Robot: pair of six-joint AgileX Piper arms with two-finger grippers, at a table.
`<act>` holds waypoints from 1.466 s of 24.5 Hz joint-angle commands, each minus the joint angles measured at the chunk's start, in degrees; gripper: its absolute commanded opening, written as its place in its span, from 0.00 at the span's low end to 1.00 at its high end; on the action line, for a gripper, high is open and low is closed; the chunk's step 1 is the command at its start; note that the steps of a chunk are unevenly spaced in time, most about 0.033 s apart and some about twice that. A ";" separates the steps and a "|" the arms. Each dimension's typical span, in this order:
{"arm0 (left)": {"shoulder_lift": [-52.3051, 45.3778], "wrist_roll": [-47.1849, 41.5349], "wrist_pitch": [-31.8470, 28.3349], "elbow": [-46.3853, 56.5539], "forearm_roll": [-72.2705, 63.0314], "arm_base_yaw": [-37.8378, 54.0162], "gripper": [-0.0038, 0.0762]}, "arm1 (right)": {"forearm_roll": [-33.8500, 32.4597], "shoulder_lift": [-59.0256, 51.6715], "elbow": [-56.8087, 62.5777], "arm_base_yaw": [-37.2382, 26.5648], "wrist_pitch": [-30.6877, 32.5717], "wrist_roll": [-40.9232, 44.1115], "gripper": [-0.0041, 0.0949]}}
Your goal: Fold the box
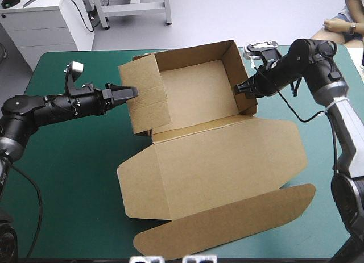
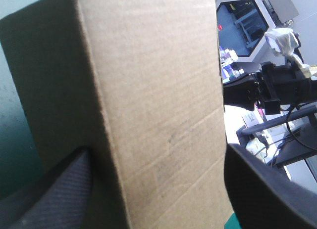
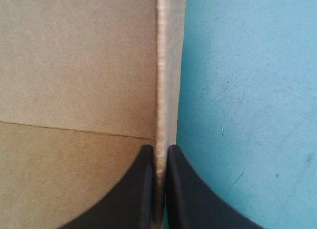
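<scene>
Near the front edge of the table (image 1: 74,178), is that the box (image 1: 210,146) lying open? Whereabouts is it sitting exactly?
(posted by flatpack_fan)

Yep, that's it. Closest to the front edge is the long rounded flap (image 1: 227,226), flat on the teal-green cover. Next back is the big lid panel (image 1: 239,161), also flat, with a small side flap at each end. Past the crease, the tray (image 1: 196,84) sits mid-table toward the far edge with its walls up.
(posted by two_fins)

Cool, and your pincers?
(posted by flatpack_fan)

My left gripper (image 1: 132,92) comes in from the table's left side. Its black fingers (image 2: 54,199) are spread wide, and the tray's left wall (image 1: 149,95) stands in the gap between them. Can't honestly tell if either finger touches the board.

Farther over, my right gripper (image 1: 239,88) is pinching the top edge of the right wall (image 1: 234,67). Those fingers (image 3: 141,189) are pressed nearly together with just the brown sheet between them. Looking along that one, the inside of the box is on one side of the wall and bare teal-green cover is on the other.
(posted by two_fins)
</scene>
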 commanded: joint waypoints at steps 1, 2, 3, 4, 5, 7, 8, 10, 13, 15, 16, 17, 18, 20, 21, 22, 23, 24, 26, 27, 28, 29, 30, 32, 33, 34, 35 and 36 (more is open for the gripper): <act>-1.71 -4.21 0.11 -2.05 -1.24 -0.43 0.71 | 1.99 -2.64 -1.84 -0.14 -1.84 0.21 0.02; -1.71 -6.36 -0.26 -2.58 1.56 -0.71 0.71 | 1.85 -2.64 -1.84 -0.14 -2.19 0.66 0.02; -1.71 -8.36 -0.97 -3.22 4.59 -1.27 0.71 | 1.75 -2.64 -1.84 -0.14 -2.48 1.01 0.02; -1.76 -11.13 -2.03 -4.25 8.92 -2.12 0.71 | 1.60 -2.64 -1.84 -0.14 -2.73 1.13 0.03; -1.76 -14.36 -3.05 -5.49 13.66 -3.31 0.71 | 1.60 -2.64 -1.84 -0.03 -3.04 1.13 0.03; -1.76 -21.34 -5.46 -8.04 21.87 -6.10 0.71 | 1.60 -2.64 -1.84 -0.03 -3.47 1.56 0.03; -1.76 -24.00 -6.59 -9.23 24.51 -7.32 0.71 | 1.48 -2.64 -1.84 0.26 -3.77 1.83 0.03; -1.76 -31.93 -9.43 -11.87 32.10 -11.76 0.71 | 1.60 -2.64 -1.84 0.69 -4.14 1.95 0.03; -1.76 -40.22 -12.43 -14.09 39.55 -17.78 0.71 | 0.13 -2.64 -1.98 2.08 -4.23 2.18 0.03; -1.76 -46.47 -14.40 -15.46 45.65 -22.29 0.71 | -1.80 -2.64 -2.33 3.72 -4.36 2.76 0.03; -1.76 -47.83 -14.62 -15.85 46.84 -23.32 0.71 | -2.22 -2.64 -2.45 4.03 -4.40 2.78 0.03; -1.76 -49.39 -14.74 -16.80 48.31 -25.19 0.71 | -3.04 -2.64 -2.45 5.01 -4.52 3.02 0.03; -1.76 -49.50 -14.74 -17.31 48.31 -25.96 0.71 | -3.47 -2.64 -2.45 5.22 -4.56 3.47 0.03; -1.76 -53.11 -13.31 -18.21 51.13 -27.14 0.71 | -4.01 -2.64 -2.45 5.61 -4.56 4.05 0.03; -1.76 -54.93 -12.33 -18.21 53.00 -27.14 0.71 | -4.01 -2.64 -2.45 5.61 -4.44 4.14 0.03; -1.76 -56.29 -11.48 -18.21 55.04 -27.14 0.71 | -4.01 -2.64 -2.45 5.61 -4.22 4.14 0.03; -1.76 -57.42 -10.14 -18.21 56.94 -27.14 0.71 | -4.01 -2.64 -2.45 5.61 -4.22 4.14 0.03; -1.76 -57.59 -9.06 -18.21 58.37 -27.14 0.71 | -4.01 -2.64 -2.45 5.61 -4.09 4.14 0.03; -1.76 -57.59 -6.57 -18.21 60.46 -27.14 0.71 | -4.01 -2.64 -2.45 5.61 -4.00 4.28 0.03; -1.76 -57.59 -6.05 -18.21 60.57 -27.14 0.71 | -4.01 -2.64 -2.45 5.61 -4.00 4.40 0.03; -1.76 -57.59 -5.80 -18.21 60.57 -27.14 0.71 | -4.01 -2.64 -2.45 5.61 -4.00 4.53 0.03; -1.76 -57.59 -5.80 -18.21 60.57 -27.14 0.71 | -4.01 -2.64 -2.45 5.61 -4.00 4.53 0.03; -1.76 -57.59 -5.80 -18.21 60.62 -27.14 0.71 | -4.01 -2.64 -2.45 5.61 -4.00 4.53 0.03; -1.76 -57.59 -5.66 -18.21 60.72 -27.14 0.71 | -4.01 -2.64 -2.45 5.61 -3.87 4.53 0.03; -1.76 -57.84 -5.53 -18.21 60.82 -27.14 0.71 | -4.01 -2.64 -2.45 5.61 -3.87 4.53 0.03; -1.76 -58.35 -5.53 -18.21 61.05 -27.14 0.71 | -4.01 -2.64 -2.45 5.61 -3.87 4.63 0.03; -1.76 -59.12 -5.41 -18.21 61.77 -27.14 0.71 | -4.01 -2.64 -2.45 5.61 -3.87 4.77 0.03; -1.76 -60.41 -5.41 -18.21 63.22 -27.14 0.71 | -4.01 -2.64 -2.45 5.66 -3.87 4.77 0.03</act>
